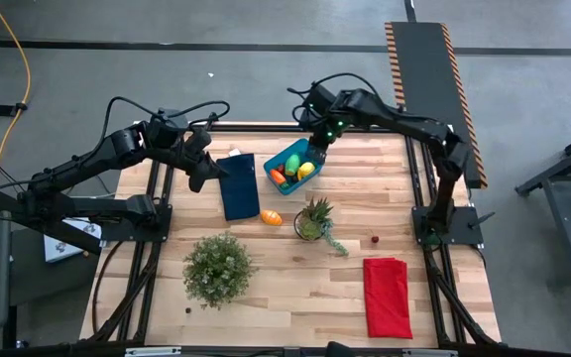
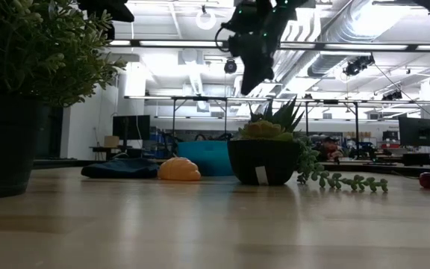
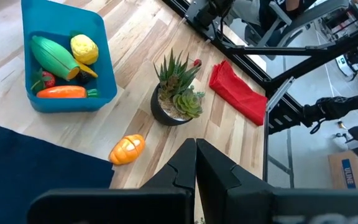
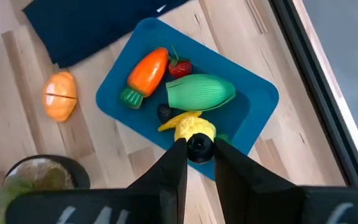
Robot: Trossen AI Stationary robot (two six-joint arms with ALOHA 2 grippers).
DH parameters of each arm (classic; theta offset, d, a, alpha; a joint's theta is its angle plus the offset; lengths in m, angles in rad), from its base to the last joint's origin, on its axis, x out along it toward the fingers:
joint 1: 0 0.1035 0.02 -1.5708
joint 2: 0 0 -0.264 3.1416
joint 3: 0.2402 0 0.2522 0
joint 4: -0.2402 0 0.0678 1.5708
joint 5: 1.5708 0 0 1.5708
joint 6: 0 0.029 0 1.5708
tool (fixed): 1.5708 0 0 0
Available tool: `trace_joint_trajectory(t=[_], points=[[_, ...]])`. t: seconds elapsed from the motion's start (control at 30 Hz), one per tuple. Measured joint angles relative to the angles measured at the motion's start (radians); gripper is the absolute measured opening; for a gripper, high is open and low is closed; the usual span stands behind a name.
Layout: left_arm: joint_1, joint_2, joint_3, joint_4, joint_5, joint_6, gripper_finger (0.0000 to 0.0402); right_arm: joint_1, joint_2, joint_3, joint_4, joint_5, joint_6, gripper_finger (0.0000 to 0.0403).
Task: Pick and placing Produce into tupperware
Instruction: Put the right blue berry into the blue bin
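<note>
Overhead, the right gripper (image 1: 315, 151) hangs just above the blue tupperware (image 1: 278, 159) near the table's far edge, and the left gripper (image 1: 198, 178) sits over the dark blue cloth (image 1: 239, 185) beside the tub. An orange oval (image 1: 272, 217) lies on the bare wood between the cloth and the spiky potted plant (image 1: 312, 220). A bushy plant (image 1: 218, 268) stands nearer the front edge, a red cloth (image 1: 388, 296) toward the front right corner.

At table height, the orange oval (image 2: 179, 169) rests in front of the tupperware (image 2: 204, 158), left of the spiky plant's pot (image 2: 263, 161).

From the left wrist, that gripper's fingers (image 3: 213, 168) are pressed together, holding nothing. The tub (image 3: 107, 78) holds a green oval (image 3: 53, 55), a lemon (image 3: 84, 48) and a carrot (image 3: 64, 92).

From the right wrist, the gripper (image 4: 198, 149) is clenched on a small dark item directly over the lemon (image 4: 194, 127); what it is cannot be told.
</note>
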Motion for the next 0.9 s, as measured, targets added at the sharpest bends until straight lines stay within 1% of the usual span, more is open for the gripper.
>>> trace_joint_trajectory(t=[0.33,0.57,0.77,0.9], points=[[0.000,0.000,0.000,0.000,0.000,0.002,0.0001,-0.001,0.088,0.000,0.061,0.000,0.033,0.0051],[0.000,0.000,0.000,-0.002,0.000,0.006,0.0001,-0.003,0.139,0.000,0.125,0.011,0.087,0.0051],[0.000,0.000,0.000,-0.015,-0.006,0.006,0.0001,-0.017,0.177,0.000,0.142,0.041,0.129,0.0051],[0.000,0.000,0.000,-0.028,-0.008,0.006,0.0001,-0.029,0.197,0.000,0.141,0.080,0.154,0.0051]])
